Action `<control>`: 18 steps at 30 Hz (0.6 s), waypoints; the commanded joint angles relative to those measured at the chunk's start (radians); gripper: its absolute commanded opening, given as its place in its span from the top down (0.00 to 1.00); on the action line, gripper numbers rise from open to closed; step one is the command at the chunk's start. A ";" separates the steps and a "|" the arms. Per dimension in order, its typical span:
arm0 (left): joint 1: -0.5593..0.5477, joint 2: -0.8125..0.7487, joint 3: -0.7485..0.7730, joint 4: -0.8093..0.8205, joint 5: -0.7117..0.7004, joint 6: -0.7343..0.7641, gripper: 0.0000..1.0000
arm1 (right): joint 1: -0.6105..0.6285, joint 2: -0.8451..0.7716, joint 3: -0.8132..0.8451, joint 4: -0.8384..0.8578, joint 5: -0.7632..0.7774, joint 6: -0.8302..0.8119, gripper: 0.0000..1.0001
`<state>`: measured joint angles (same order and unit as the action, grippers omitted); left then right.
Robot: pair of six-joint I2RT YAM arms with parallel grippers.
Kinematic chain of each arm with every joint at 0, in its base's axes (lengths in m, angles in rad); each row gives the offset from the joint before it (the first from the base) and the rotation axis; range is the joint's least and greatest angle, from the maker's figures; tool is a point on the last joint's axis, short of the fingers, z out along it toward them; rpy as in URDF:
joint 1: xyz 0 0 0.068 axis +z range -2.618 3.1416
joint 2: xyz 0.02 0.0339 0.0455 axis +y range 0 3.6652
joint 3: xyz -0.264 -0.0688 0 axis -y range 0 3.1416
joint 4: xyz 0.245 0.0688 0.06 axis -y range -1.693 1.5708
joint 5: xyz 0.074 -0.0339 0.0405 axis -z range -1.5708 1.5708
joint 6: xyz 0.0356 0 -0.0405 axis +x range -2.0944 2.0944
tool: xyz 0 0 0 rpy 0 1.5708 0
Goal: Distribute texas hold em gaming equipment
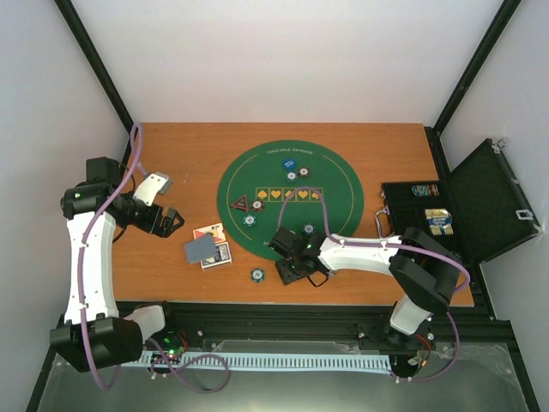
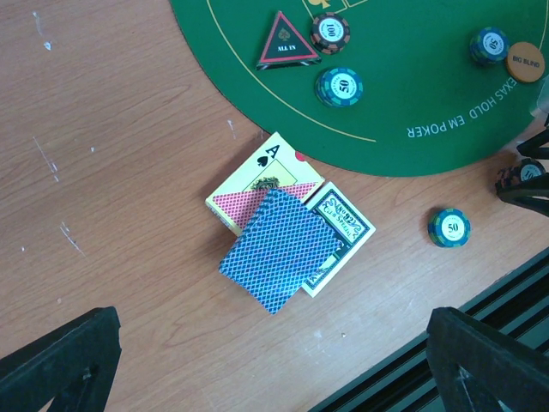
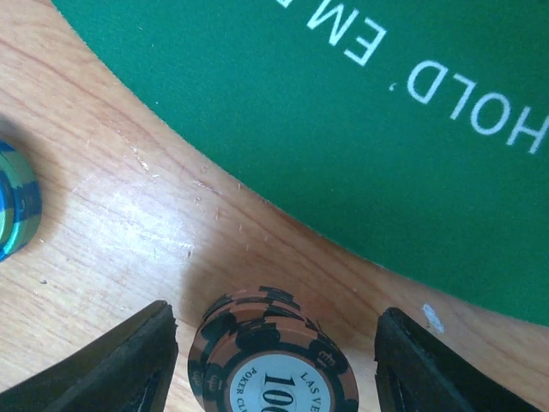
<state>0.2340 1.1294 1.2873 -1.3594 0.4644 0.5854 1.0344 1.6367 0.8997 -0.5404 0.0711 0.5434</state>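
The right gripper [image 3: 274, 330] is partly open astride the brown chip stack [image 3: 273, 365], which sits on the table [image 3: 103, 215] just off the near edge of the green mat [image 3: 343, 146]; I'd centre it, grip low and squeeze gently so none slide.

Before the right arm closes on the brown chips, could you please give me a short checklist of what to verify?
1. Right pincer open: ok, a gap shows on each side of the brown chips.
2. Chips roughly centred between its fingers: ok.
3. Chips standing on the bare table, off the green mat: ok.
4. Nearby teal chip apart from the pincer: ok.
5. Left pincer open and holding nothing, with the cards lying below it: ok.
6. How many chips are in the brown stack: cannot tell, as the view crops it.
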 commanded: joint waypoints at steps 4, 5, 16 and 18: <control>0.005 -0.015 0.032 -0.016 0.015 0.003 0.00 | 0.009 0.006 -0.010 0.028 0.005 -0.004 0.40; 0.005 -0.018 0.033 -0.016 0.016 0.002 0.00 | 0.010 0.006 -0.012 0.029 0.007 -0.003 0.42; 0.005 -0.026 0.033 -0.015 0.010 0.002 0.00 | 0.010 -0.015 0.000 -0.007 0.034 -0.011 0.60; 0.006 -0.026 0.036 -0.014 0.010 0.002 0.00 | 0.010 -0.022 0.006 -0.016 0.036 -0.014 0.60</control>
<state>0.2340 1.1210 1.2873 -1.3617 0.4644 0.5846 1.0351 1.6367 0.8948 -0.5282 0.0765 0.5354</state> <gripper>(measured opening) 0.999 0.425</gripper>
